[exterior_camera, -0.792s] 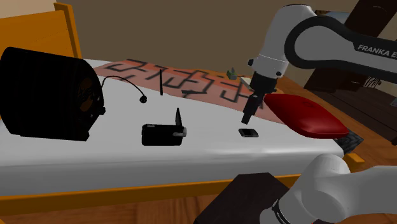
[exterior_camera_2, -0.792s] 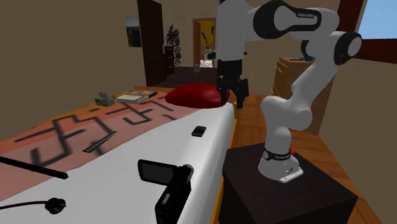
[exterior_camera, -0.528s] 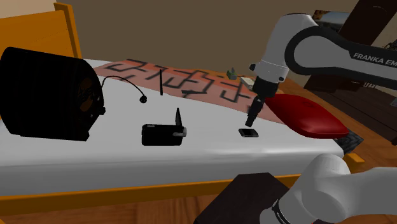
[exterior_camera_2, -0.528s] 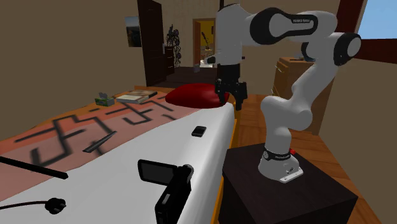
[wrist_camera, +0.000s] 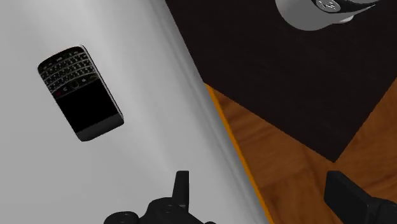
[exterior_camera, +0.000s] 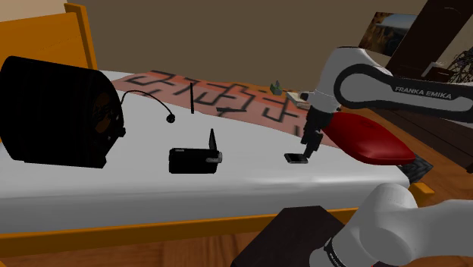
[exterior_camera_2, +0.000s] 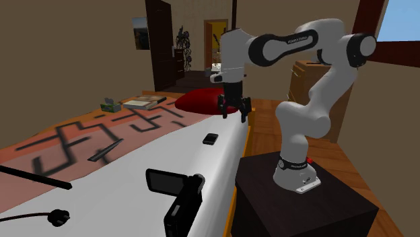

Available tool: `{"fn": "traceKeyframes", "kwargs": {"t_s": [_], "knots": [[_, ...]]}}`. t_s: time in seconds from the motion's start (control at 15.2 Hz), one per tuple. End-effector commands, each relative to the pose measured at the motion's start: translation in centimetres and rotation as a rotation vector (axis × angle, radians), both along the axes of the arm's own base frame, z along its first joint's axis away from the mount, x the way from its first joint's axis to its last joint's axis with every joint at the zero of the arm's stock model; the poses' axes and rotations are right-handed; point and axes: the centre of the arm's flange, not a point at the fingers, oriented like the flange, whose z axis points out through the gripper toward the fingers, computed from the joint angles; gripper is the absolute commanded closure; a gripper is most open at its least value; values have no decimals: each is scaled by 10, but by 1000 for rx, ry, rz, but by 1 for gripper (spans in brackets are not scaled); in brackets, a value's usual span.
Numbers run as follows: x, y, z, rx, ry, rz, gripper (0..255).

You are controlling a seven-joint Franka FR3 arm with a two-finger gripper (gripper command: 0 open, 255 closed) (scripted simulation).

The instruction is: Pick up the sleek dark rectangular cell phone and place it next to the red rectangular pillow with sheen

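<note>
The dark phone (exterior_camera: 296, 158) (exterior_camera_2: 211, 139) lies flat on the white bed sheet near the bed's edge, its keypad and screen facing up (wrist_camera: 79, 92). The glossy red pillow (exterior_camera: 364, 136) (exterior_camera_2: 202, 101) rests at the bed's end, a short way beyond the phone. My gripper (exterior_camera: 309, 144) (exterior_camera_2: 233, 111) (wrist_camera: 264, 197) hangs well above the sheet, between phone and pillow and over the bed's edge. Its fingers (wrist_camera: 182, 188) stand wide apart with nothing between them. The phone lies off to one side of the fingers, untouched.
A black camcorder (exterior_camera: 193, 159) (exterior_camera_2: 178, 195) lies on the sheet, with a big black box (exterior_camera: 57, 114) and a power cord with its plug farther along. A patterned blanket (exterior_camera: 220, 95), books (exterior_camera_2: 145, 103) and a tissue box (exterior_camera_2: 110, 106) sit behind. The dark stand (wrist_camera: 286, 70) (exterior_camera_2: 303, 202) is beside the bed's orange rail (wrist_camera: 235, 146).
The arm has folded down and the gripper has come somewhat lower, still well above the sheet. The phone has not moved.
</note>
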Motion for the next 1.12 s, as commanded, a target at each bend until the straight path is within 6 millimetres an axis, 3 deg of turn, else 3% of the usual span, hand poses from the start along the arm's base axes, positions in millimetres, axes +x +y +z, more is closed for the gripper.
{"fn": "traceKeyframes", "kwargs": {"t_s": [0.0, 0.4, 0.86, 1.06], "knots": [[0, -18, -16, 0, -3, 80, 0], [17, -78, -61, 1, -8, 299, 0], [53, -142, -114, 2, -15, 553, 0], [58, -150, -132, 2, -16, 589, 0]]}}
